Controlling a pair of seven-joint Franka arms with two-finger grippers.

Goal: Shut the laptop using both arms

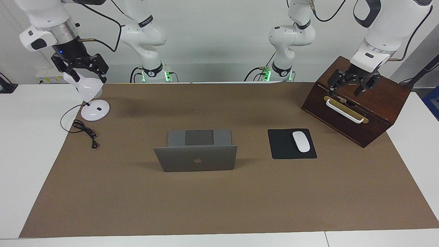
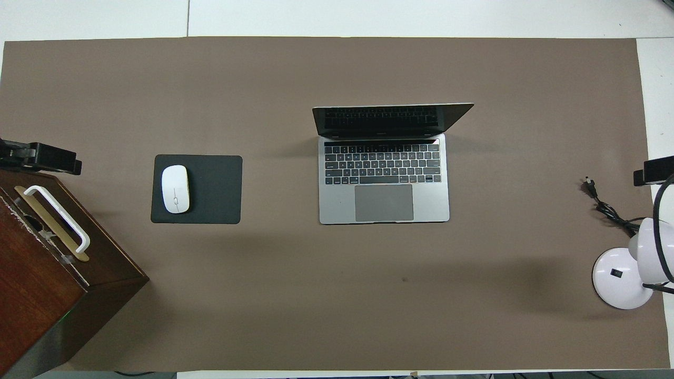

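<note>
We are looking at a white surface (image 1: 20, 144) carrying a brown mat (image 2: 158, 79). The wooden box (image 1: 374, 103) is sitting at the left arm's end, under our left gripper (image 1: 353, 87), which is hanging spread and empty. The laptop (image 2: 384, 179) is standing open mid-mat, silver-grey, logo on its lid. The mouse pad (image 2: 210, 189) with mouse (image 2: 175, 189) is lying at its 9 o'clock overhead. The lamp (image 1: 91, 92) is standing under our right gripper (image 1: 82, 68), also spread.

Both arms (image 1: 144, 31) are glossy white with dark grey joint caps, silver wrist rings, looping black cables, green-lit bases and small black end effectors (image 1: 80, 67).
</note>
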